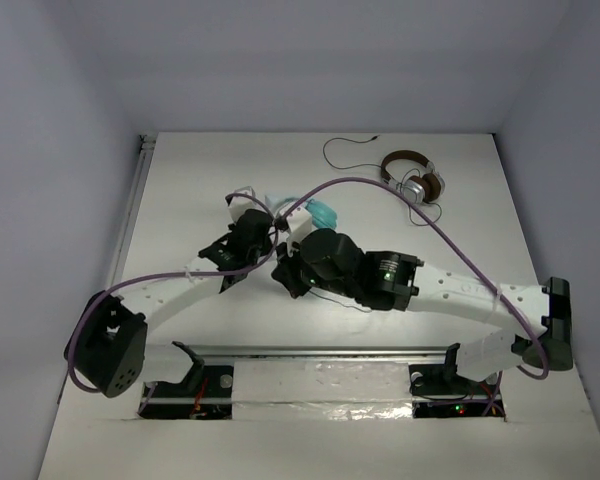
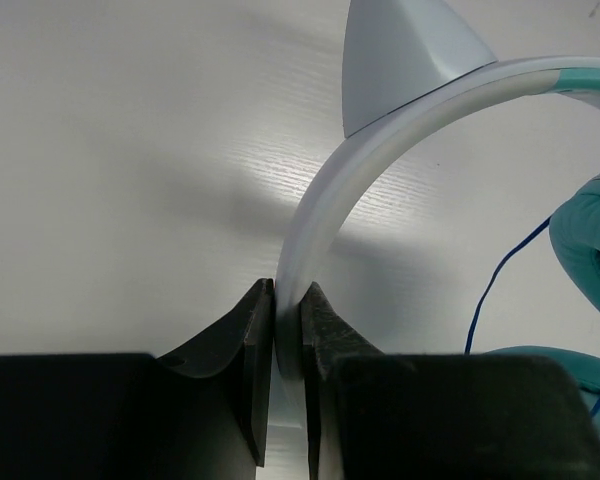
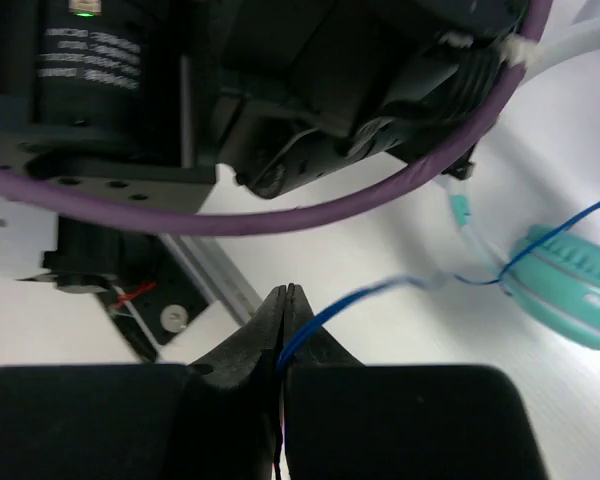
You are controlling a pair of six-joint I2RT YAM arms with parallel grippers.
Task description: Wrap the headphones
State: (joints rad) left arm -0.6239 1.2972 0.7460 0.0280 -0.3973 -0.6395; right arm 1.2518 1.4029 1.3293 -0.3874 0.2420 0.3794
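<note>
Right wrist view: the right gripper (image 3: 283,312) has its jaws pressed together on the thin blue cable (image 3: 365,292), which comes out between the tips. From there the cable runs toward 2 o'clock, with a small slack wave in the middle, and reaches the teal cup (image 3: 570,290) of the headphones (image 3: 555,300) at 3 o'clock in the picture. So the long axis of the free cable is the line from 8 to 2 o'clock, and the cup is at its far end, near but not touching the jaws.

In the left wrist view the left gripper (image 2: 288,305) pinches the white headband (image 2: 325,195) edge-on. The band rises from the jaws and curves over toward 2 o'clock, where it becomes teal. Below it, at 3 to 4 o'clock, a second teal cushion (image 2: 590,250) shows, with the cable beside it.

In the top view the headphones lie near the middle of the table (image 1: 180,200), a little toward 12 o'clock from both wrists. The left arm is on their 8 o'clock side and the right arm on their 6 o'clock side. Both are close, but only the left one holds the body.

I judge that the wrapping is not yet made: the cable hangs in one loose line. The coming move seems to belong to the right arm, which must carry its end around the band while the left keeps the frame steady.
</note>
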